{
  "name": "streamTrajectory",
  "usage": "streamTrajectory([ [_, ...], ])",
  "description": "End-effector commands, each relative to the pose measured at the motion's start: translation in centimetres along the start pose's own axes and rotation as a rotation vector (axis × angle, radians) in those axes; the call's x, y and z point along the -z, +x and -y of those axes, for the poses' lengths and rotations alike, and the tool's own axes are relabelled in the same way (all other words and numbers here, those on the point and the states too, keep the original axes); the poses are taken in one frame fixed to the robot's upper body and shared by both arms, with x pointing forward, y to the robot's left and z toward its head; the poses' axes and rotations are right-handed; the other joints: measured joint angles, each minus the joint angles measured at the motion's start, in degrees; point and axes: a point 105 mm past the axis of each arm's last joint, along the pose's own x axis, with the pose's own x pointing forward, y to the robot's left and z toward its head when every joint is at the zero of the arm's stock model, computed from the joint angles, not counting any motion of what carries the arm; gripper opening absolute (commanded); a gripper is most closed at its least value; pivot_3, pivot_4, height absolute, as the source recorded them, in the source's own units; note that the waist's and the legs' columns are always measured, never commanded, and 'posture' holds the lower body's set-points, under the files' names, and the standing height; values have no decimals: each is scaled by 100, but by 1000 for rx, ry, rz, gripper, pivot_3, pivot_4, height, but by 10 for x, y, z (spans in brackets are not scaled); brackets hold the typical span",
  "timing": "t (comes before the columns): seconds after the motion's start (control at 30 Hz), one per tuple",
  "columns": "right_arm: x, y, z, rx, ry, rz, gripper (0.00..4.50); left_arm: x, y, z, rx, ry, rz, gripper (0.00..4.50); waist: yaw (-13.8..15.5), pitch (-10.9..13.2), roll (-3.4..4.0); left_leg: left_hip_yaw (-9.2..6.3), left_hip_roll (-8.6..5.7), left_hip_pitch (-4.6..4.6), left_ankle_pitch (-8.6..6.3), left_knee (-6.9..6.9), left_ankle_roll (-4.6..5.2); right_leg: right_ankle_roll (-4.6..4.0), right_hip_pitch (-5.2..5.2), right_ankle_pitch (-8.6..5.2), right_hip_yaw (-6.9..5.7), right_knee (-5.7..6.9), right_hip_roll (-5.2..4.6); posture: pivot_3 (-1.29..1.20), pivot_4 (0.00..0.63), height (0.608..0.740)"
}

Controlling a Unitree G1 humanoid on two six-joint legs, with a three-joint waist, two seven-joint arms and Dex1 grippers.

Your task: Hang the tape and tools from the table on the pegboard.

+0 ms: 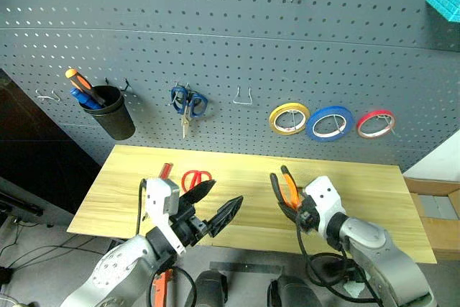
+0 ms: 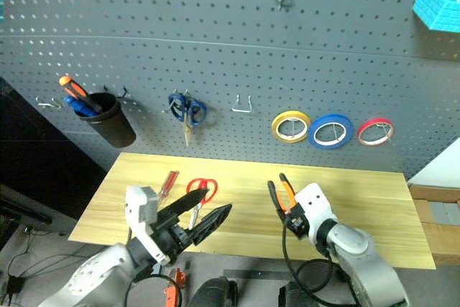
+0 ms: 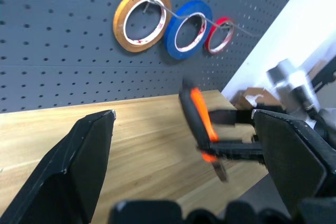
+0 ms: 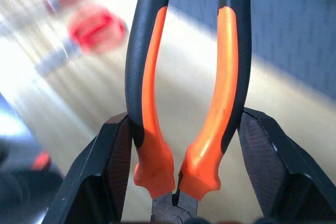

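Observation:
My right gripper (image 1: pixel 290 205) is shut on the pliers (image 1: pixel 287 186) with orange-and-black handles, held just above the table (image 1: pixel 359 192) at its front right. In the right wrist view both fingers press the two handles (image 4: pixel 152 77) from outside. My left gripper (image 1: pixel 227 192) stands open and empty over the table's front left, pointing toward the pliers (image 3: pixel 202 124). Red-handled scissors (image 1: pixel 196 177) and a slim red-handled tool (image 1: pixel 165 170) lie on the table behind it. The blue tape (image 1: pixel 330 123) hangs on the pegboard (image 1: pixel 230 55).
A yellow roll (image 1: pixel 289 118) and a thin red roll (image 1: pixel 376 124) flank the blue tape. Blue-handled scissors (image 1: pixel 188 103) and a black cup of screwdrivers (image 1: pixel 108 109) hang at the left. A bare hook (image 1: pixel 243 97) sits between the scissors and the rolls.

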Motion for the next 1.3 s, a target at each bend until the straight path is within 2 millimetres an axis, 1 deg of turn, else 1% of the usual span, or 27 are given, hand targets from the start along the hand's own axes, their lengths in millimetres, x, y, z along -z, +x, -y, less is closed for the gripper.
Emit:
streamTrajectory([
  [0.03,-51,7,2,8,-90,251,2527,-23,-3,12,7,60,84,4500,24,-13,-12,0,0,16,2,-1,1,2,13,-1,1,0,0,260,45,740],
  [0.07,-70,16,6,24,-120,331,2527,-30,-1,7,-13,82,113,4500,24,-27,-17,0,0,28,3,0,1,2,27,-1,0,-1,1,268,41,740],
  [0.1,-81,22,9,34,-140,381,2527,-35,1,3,-27,95,132,4500,20,-35,-19,0,0,36,8,0,4,-3,34,2,1,0,1,274,36,740],
  [0.13,-98,30,14,49,-164,443,2527,-42,4,-3,-46,109,161,4500,25,-43,-20,1,0,39,16,1,3,-11,33,7,3,6,5,276,34,740],
  [0.17,-113,41,20,79,-192,485,2527,-49,10,-9,-56,115,190,4500,36,-53,-18,-2,-1,39,31,-1,3,-13,31,14,2,11,9,277,33,740],
  [0.23,-137,55,29,123,-263,558,2527,-57,20,-18,-63,131,213,4500,63,-78,-23,-12,-2,40,53,-4,-5,-30,29,30,-6,17,15,286,29,740],
  [0.27,-142,59,31,132,-281,580,2527,-58,23,-19,-62,136,215,4500,69,-97,-28,-20,-3,37,60,-5,-8,-57,29,49,-11,18,19,289,27,740],
  [0.3,-150,64,38,161,-293,599,2527,-60,27,-21,-61,151,222,4500,75,-117,-45,-25,-5,35,61,-7,-10,-59,28,49,-14,17,21,295,23,740],
  [0.33,-158,70,43,185,-296,617,2527,-66,33,-24,-68,173,243,4500,98,-136,-62,-26,-6,35,61,-12,-10,-60,30,50,-16,16,20,296,26,740],
  [0.4,-170,78,52,221,-309,641,2527,-78,41,-32,-100,216,289,4500,151,-138,-67,-35,-9,26,63,-10,-15,-61,31,50,-25,17,18,301,27,740],
  [0.43,-173,81,55,228,-313,648,2527,-81,43,-34,-113,229,302,4500,187,-139,-68,-36,-12,21,73,-10,-31,-62,28,51,-26,16,17,301,27,740],
  [0.57,-190,87,62,261,-289,698,2527,-88,52,-42,-149,283,330,4500,240,-140,-69,-35,-10,15,75,-15,-39,-64,23,51,-21,14,11,306,31,740],
  [0.7,-198,89,63,281,-284,731,2527,-89,58,-44,-153,292,345,4500,242,-140,-69,-35,-5,10,73,-17,-43,-65,12,50,-19,17,11,307,33,740],
  [0.83,-206,97,65,317,-258,753,2527,-93,64,-46,-154,300,353,4500,240,-140,-69,-35,-4,7,77,-15,-48,-66,5,50,-18,26,12,321,44,740],
  [0.97,-206,107,69,336,-225,746,2527,-91,63,-48,-148,306,339,4500,249,-140,-69,-37,-4,9,79,-15,-51,-67,5,51,-20,33,12,326,47,740],
  [1.07,-201,115,70,341,-200,728,2527,-87,61,-49,-151,310,322,4500,254,-140,-69,-39,-4,8,79,-15,-51,-67,6,51,-22,32,12,333,53,740],
  [1.23,-179,130,79,363,-166,657,2527,-89,57,-50,-162,317,322,4500,267,-141,-68,-40,-3,9,79,-15,-52,-67,7,51,-24,34,12,359,49,740],
  [1.3,-171,133,83,372,-168,635,2527,-89,56,-50,-164,318,322,4500,290,-142,-68,-44,-3,13,79,-14,-52,-67,12,51,-29,36,12,364,50,740],
])
